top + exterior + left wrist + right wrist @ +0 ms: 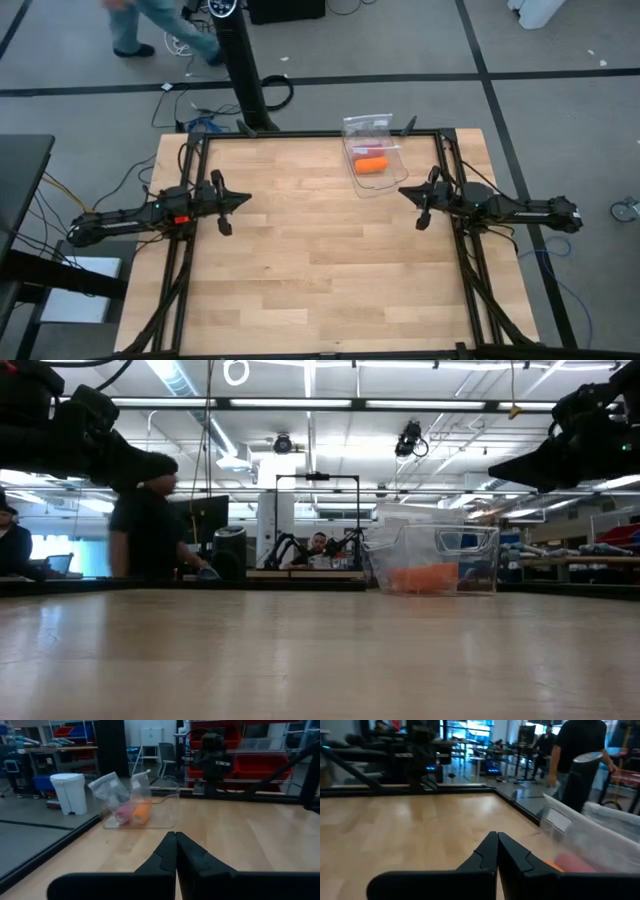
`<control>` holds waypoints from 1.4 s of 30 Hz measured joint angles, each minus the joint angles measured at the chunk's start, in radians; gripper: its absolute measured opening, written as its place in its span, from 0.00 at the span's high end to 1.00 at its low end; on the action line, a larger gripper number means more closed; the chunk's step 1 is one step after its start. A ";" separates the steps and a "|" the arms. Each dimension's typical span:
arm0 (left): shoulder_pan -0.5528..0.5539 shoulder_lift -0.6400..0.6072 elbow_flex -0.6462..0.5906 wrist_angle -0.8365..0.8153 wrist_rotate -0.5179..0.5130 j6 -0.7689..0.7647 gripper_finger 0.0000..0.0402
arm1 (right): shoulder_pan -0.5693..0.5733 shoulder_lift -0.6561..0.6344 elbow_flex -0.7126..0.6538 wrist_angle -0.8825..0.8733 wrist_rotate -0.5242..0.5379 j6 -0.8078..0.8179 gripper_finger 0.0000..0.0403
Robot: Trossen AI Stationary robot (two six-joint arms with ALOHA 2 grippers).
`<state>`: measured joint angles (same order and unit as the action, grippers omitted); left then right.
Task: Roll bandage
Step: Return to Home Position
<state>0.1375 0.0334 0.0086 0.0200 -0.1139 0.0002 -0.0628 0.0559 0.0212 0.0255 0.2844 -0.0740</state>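
Now | bandage (371, 165) in bin (392, 180), near right jaws, apart | both jaws clenched, empty

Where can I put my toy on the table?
The bare wood between the left end effector and right end effector, and the whole near half of the table. Crowded only by the bin at the far right.

Grey floor (560, 110), ceiling strip lights (440, 404), red shelf bins (260, 767), white waste bin (71, 793)

Bright, even light from ceiling strip lights (450, 404) above the counter (320, 660); soft sheen on its wood, faint shadows
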 joint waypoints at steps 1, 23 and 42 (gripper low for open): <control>0.000 0.000 0.000 0.001 -0.005 0.000 0.99 | -0.002 0.008 0.000 0.001 0.009 -0.002 0.98; 0.000 -0.008 0.000 -0.005 0.018 0.080 0.99 | 0.070 -0.045 0.011 -0.016 0.259 -0.005 0.99; 0.000 -0.008 -0.002 0.175 0.013 0.041 0.99 | 0.070 -0.043 0.010 0.004 0.265 -0.060 0.96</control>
<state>0.1375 0.0254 0.0071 0.1947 -0.1013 0.0414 0.0071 0.0132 0.0315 0.0296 0.5495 -0.1337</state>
